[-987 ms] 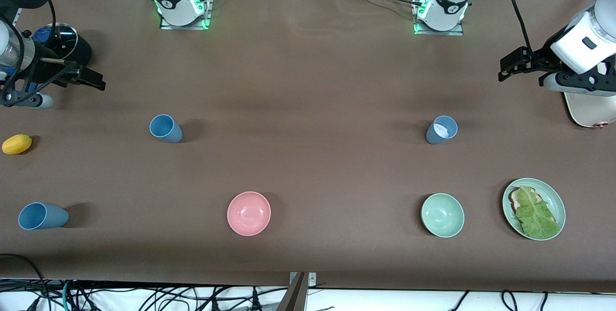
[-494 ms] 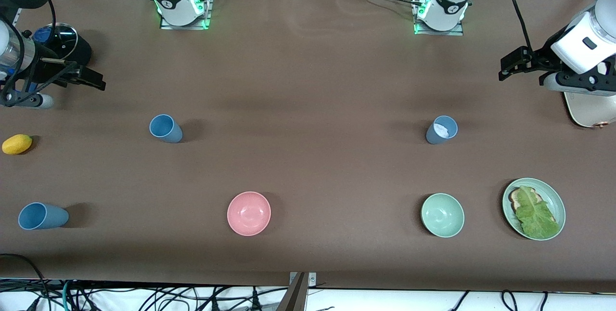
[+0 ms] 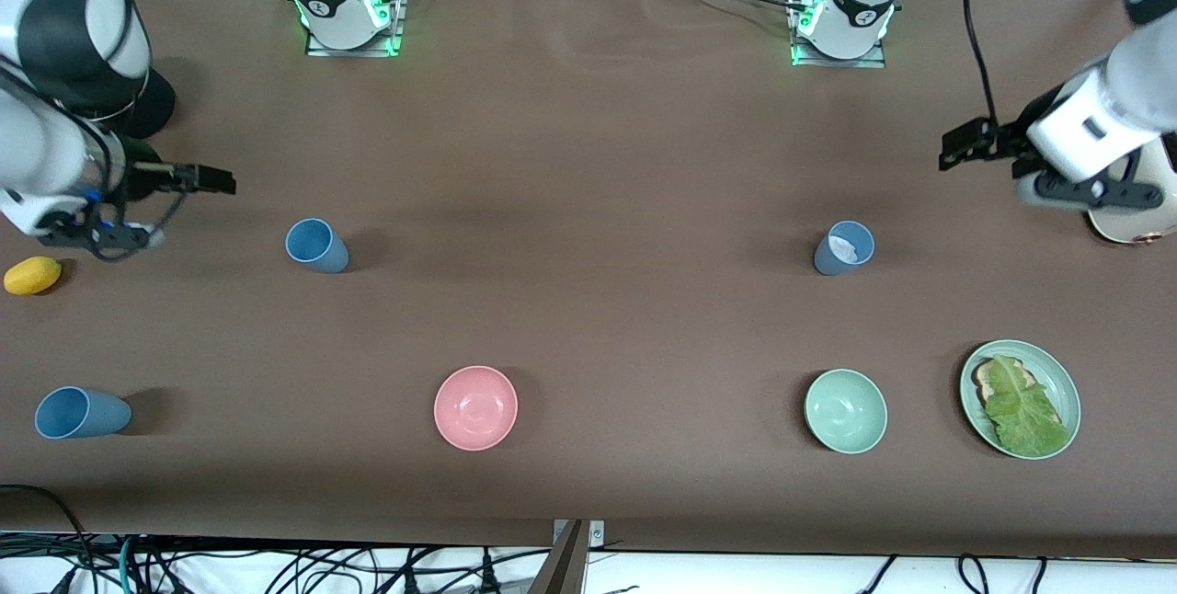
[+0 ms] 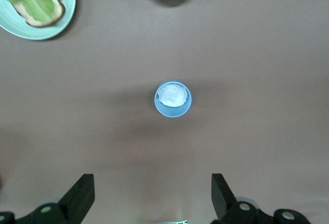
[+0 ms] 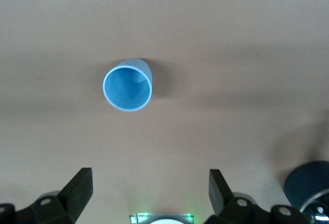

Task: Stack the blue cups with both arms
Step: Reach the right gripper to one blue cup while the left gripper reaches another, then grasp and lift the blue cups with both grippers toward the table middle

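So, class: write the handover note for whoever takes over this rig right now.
Left gripper open, empty, in the air near the greyer blue cup, which holds something white.
Right gripper open, empty, near the second blue cup.
Third blue cup stands nearer the front camera, at the right arm's end.
Done: no cup is stacked.
Left: every grasp and stack.

Left claw [image 4: 152, 198] spread wide over table; grey-blue cup [image 4: 172, 99] upright, white stuff inside.

The tabletop [image 3: 588, 318] wears smooth, matt brown sheeting. The blue cups [image 3: 315, 245] look like matt plastic. The pink bowl [image 3: 475, 407] and green bowl [image 3: 845, 410] show a soft sheen.
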You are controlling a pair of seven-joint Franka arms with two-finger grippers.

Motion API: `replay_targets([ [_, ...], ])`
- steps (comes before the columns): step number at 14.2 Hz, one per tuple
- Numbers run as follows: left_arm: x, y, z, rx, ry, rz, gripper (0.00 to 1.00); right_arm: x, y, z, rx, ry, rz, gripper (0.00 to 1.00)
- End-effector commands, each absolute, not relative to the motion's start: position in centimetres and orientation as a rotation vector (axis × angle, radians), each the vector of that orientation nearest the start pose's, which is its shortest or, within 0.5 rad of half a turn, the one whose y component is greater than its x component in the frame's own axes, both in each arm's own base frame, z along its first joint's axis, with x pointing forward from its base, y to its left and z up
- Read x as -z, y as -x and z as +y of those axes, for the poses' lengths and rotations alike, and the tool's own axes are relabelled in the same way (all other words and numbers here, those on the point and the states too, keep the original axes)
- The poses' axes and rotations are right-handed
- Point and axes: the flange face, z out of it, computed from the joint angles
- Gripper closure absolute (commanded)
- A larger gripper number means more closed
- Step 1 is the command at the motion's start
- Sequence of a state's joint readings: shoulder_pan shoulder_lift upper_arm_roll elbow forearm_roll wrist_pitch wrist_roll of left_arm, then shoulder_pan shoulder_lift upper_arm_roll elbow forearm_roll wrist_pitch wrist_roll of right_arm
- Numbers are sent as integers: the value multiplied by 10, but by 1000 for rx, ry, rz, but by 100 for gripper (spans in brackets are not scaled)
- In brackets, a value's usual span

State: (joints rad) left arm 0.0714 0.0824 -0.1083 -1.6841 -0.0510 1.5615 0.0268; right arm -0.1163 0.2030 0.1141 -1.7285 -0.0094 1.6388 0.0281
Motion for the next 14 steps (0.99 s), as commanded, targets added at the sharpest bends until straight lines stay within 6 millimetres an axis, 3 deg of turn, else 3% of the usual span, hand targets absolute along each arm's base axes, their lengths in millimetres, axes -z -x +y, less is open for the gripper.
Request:
replay_targets([
  [1, -467, -590, -15, -409, 3170, 75, 0, -411, -584, -6, -397, 3115, 2, 0],
  [3, -426, -603, -17, -441, 3173, 80, 0, -373, -576, -5, -356, 3120, -7, 0],
  [4, -405, -609, -16, -436, 3177, 80, 0, -343, -573, -3, -331, 3120, -5, 0],
  [6, -360, -600, -18, -426, 3179, 93, 0, -305, -562, -1, -266, 3123, -3, 0],
  [8, -326, -583, -25, -363, 3180, 104, 0, -284, -563, 2, -296, 3115, 1, 0],
  [12, -278, -571, -19, -293, 3189, 100, 0, -256, -567, 1, -295, 3106, 10, 0],
  [13, -267, -566, -19, -264, 3191, 100, 0, -251, -567, 1, -307, 3105, 34, 6],
  [14, -257, -561, -19, -261, 3191, 99, 3, -248, -566, 1, -319, 3105, 63, 41],
])
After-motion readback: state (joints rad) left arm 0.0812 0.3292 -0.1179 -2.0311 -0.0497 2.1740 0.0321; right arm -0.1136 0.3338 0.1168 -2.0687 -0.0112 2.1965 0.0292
